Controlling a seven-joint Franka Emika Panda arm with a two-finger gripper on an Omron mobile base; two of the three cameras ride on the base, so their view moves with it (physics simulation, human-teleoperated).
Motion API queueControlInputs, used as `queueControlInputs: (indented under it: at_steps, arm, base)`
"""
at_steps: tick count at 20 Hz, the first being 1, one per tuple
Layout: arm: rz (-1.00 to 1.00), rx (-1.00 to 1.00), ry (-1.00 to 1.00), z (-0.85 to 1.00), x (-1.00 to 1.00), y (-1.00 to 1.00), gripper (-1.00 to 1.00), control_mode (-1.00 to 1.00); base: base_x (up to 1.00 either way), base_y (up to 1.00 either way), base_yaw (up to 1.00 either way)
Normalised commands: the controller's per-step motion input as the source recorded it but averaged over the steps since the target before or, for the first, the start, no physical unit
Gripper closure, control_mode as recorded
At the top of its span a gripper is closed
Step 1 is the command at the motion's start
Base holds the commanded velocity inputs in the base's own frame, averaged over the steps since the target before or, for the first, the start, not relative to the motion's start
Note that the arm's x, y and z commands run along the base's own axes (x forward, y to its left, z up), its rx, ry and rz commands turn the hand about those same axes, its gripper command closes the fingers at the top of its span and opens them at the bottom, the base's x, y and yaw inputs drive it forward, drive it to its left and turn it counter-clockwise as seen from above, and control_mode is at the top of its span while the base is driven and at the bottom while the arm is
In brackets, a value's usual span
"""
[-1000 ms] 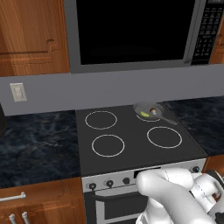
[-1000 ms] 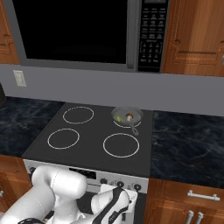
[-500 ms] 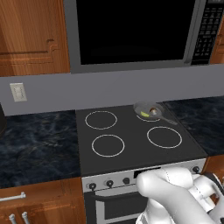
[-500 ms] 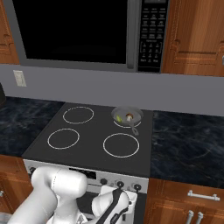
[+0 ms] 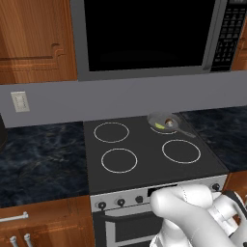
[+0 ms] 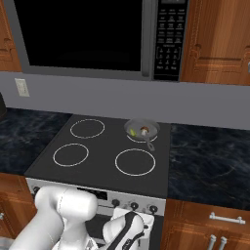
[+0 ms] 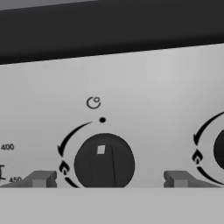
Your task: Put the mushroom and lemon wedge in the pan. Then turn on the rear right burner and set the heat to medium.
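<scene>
While pincer [image 7: 106,180] stands apart, straddling knob [image 7: 104,165] | risk: off-centre closing slips off knob, or overturning passes medium | mushroom [image 5: 168,121], lemon wedge [image 5: 159,126] already in pan [image 5: 163,121].

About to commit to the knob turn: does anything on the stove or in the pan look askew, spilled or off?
Nothing stands out. The pan sits level on the rear right burner, with the mushroom and lemon wedge inside it. The hand faces a knob, its fingers spread either side.
</scene>
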Motion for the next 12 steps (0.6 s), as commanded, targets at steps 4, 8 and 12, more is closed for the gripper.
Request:
queueControlInputs:
  at_steps: [4, 8, 12]
  arm:
    - [0.0, 0.0, 0.0, 0.02, 0.12, 0.0, -1.0, -1.0]
    - [0.0, 0.0, 0.0, 0.0, 0.01, 0.0, -1.0, -1.0]
    - [0.0, 0.0, 0.0, 0.0, 0.0, 0.0, 1.0, -1.0]
  base:
    - [0.0, 0.0, 0.0]
    - [0.0, 0.0, 0.0]
    - [0.0, 0.0, 0.0]
